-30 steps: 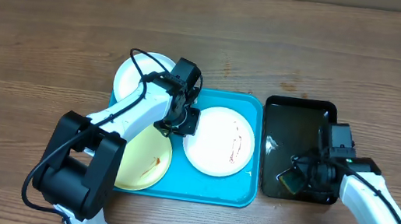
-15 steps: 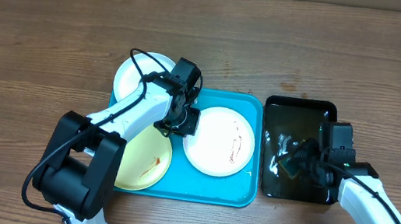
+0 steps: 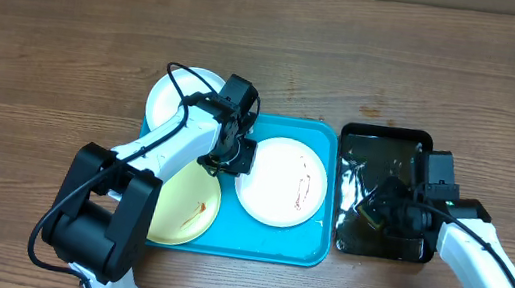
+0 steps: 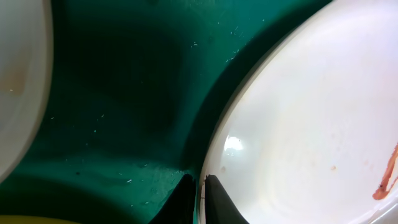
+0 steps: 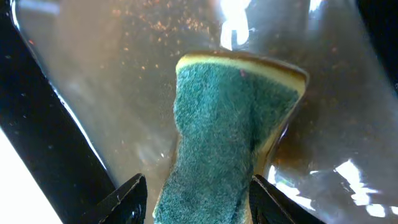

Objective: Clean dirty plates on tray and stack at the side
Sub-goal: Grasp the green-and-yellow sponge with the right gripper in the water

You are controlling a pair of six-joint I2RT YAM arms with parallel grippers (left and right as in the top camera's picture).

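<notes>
The left hand (image 3: 227,158) is clenched on the 9 o'clock rim of the smeared white plate (image 3: 283,181), which is seated in the turquoise tray (image 3: 308,250). A pale yellow plate (image 3: 186,207) is lodged at the tray's 8 o'clock corner; a second white plate (image 3: 175,100) is seen overhanging its 11 o'clock corner. A green sponge (image 5: 227,124) is gripped by the right hand (image 5: 199,196) inside the wet black tray (image 3: 390,134) at 3 o'clock.
</notes>
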